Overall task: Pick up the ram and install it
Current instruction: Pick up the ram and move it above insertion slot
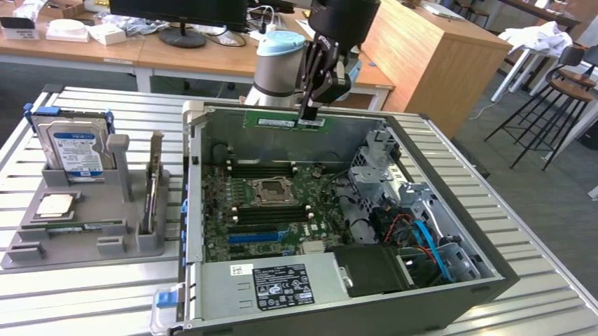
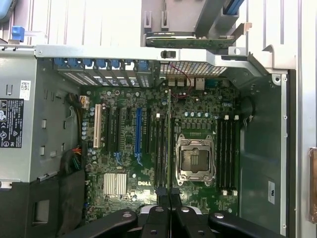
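Ram (image 1: 280, 122): partly hidden behind the gripper (image 1: 309, 117), in front of the case's (image 1: 271, 143) far wall.
Arm (image 1: 342, 17): cut off by the picture's top edge.
Power-supply label (image 1: 283, 285): print too small to read.

Bright, even room light, probably from overhead, whitens the slatted table (image 2: 74, 20) in the wrist view. The ram (image 1: 285, 121) catches it plainly, while the computer case (image 1: 193, 210) throws shadow over its dimmer motherboard (image 2: 99, 163).
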